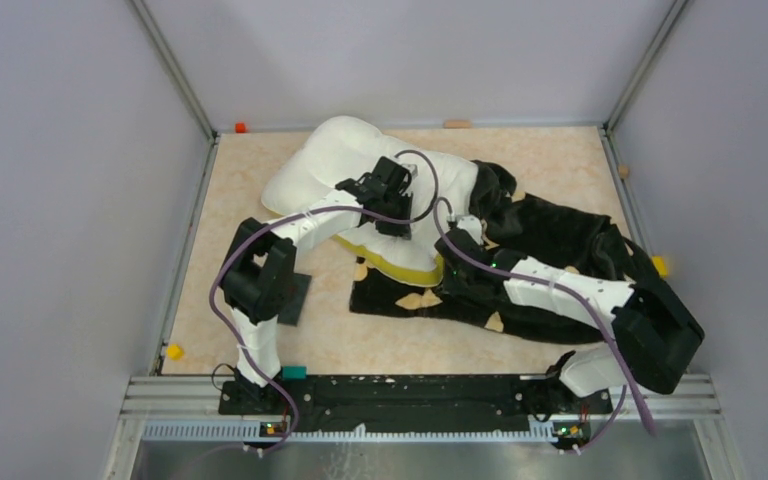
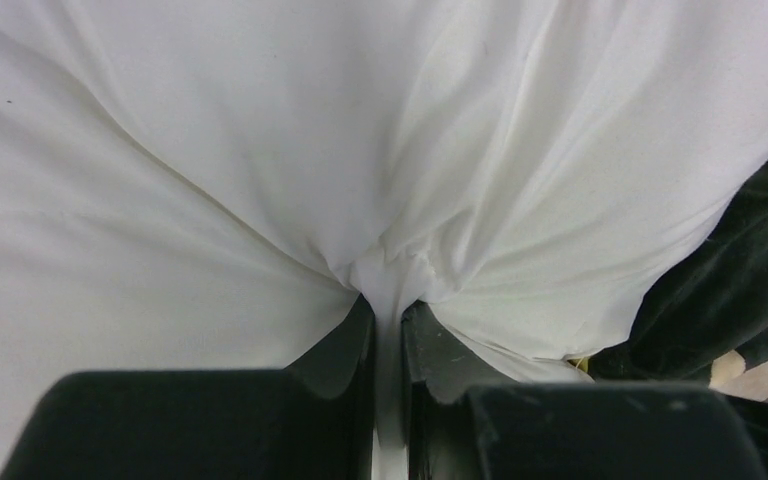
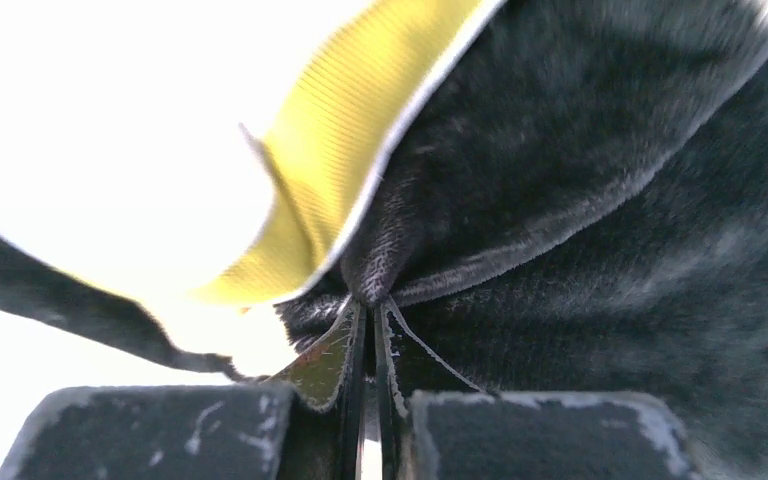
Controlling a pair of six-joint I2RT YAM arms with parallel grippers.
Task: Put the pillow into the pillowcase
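Pinching soft cloth on both sides — pillow (image 1: 335, 155) meets pillowcase (image 1: 560, 235) mid-tabletop (image 1: 560, 160).
Our left claw (image 2: 388, 325) nips a fold of the light, squashy pillow; our right claw (image 3: 368, 315) clamps the likely slippery velvet pillowcase hem beside the yellow band (image 3: 340, 150).

White pillow (image 1: 340, 165) with yellow edge band, crumpled mid-table, black flower-print pillowcase (image 1: 560, 235) rumpled against its right side
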